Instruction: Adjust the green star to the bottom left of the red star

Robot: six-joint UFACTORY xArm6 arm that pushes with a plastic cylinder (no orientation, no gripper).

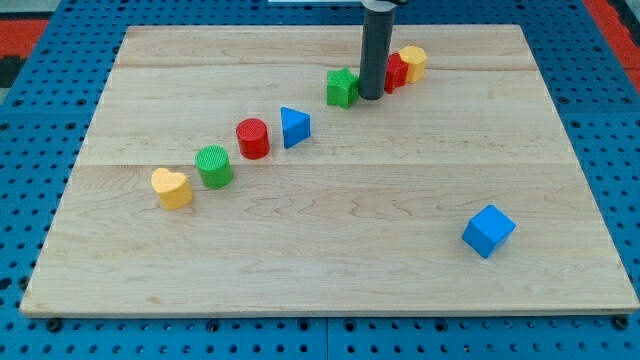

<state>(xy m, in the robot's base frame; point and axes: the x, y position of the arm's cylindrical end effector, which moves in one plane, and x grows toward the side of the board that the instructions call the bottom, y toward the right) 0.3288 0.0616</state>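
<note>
My tip point(371, 96) is a bare rod with nothing to open or close, and it is resting on the wooden board point(330, 250) far back, between the green star point(342, 88) just to its left and the red star point(394, 71), half hidden, to its right. A yellow block point(413, 62) is touching the red star's far right side. Running nearer and leftward are sitting a blue triangular block point(295, 127), a red cylinder point(253, 138), a green cylinder point(214, 166) and a yellow heart point(172, 188), while a blue cube point(488, 231) is lying alone near right.

My tip point(371, 96) sits between green star point(342, 87), just to its left, and red star point(395, 71), partly hidden to its right. Yellow block point(413, 62) touches red star's far side. Blue cube point(488, 230) well below-right.
</note>
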